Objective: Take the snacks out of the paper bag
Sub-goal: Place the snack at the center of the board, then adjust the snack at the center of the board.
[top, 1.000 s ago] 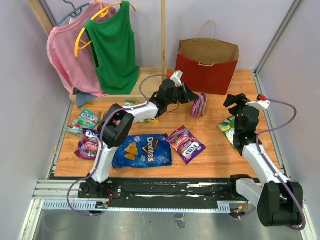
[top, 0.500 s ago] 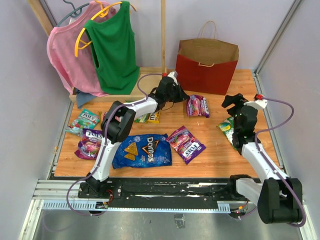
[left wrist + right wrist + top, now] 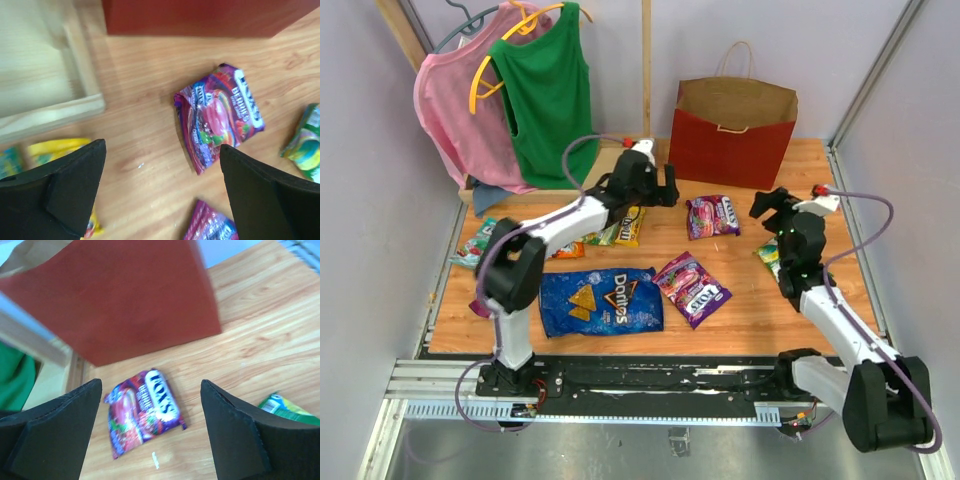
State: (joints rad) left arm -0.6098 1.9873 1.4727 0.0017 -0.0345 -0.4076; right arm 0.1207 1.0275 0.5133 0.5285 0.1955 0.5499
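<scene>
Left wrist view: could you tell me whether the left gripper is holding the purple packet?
No, the purple packet lies flat on the table, apart from the open left gripper.

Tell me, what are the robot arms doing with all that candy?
They are emptying the red paper bag. Snack packets, like the blue Doritos bag, lie across the table. The left gripper and the right gripper are open, holding nothing, on either side of a purple packet in front of the bag.

Bare wooden table [image 3: 745, 262] is left between the boxy red paper bag [image 3: 732, 150] at its far edge and the glossy purple candy packet [image 3: 712, 215].
</scene>
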